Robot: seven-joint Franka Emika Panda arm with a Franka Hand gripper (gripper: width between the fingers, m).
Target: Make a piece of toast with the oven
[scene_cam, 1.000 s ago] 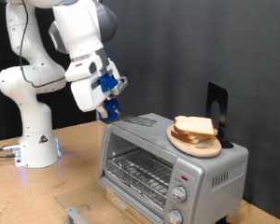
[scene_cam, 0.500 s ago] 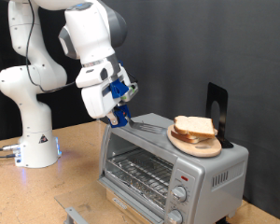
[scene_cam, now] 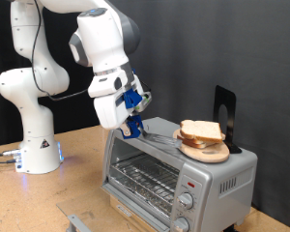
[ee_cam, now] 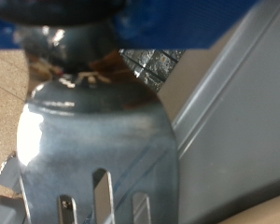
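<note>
Silver oven (scene_cam: 174, 174) stands on the desk (scene_cam: 77, 179), door open, wire rack empty. On its roof, a round wooden plate (scene_cam: 205, 148) carries stacked bread slices (scene_cam: 200, 132). Claw (scene_cam: 133, 123) grips a metal spatula (ee_cam: 93, 140) over the roof, beside the plate.

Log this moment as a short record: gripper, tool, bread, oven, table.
gripper: above the oven's top, near its exterior view's left end, shut on a metal spatula
metal spatula: slotted blade, reaching across the oven top toward the bread
bread: slices stacked on a round wooden plate on top of the oven
oven: silver, door open, wire rack visible inside, no bread seen on it
table: wooden, carries the oven and the arm's base
</note>
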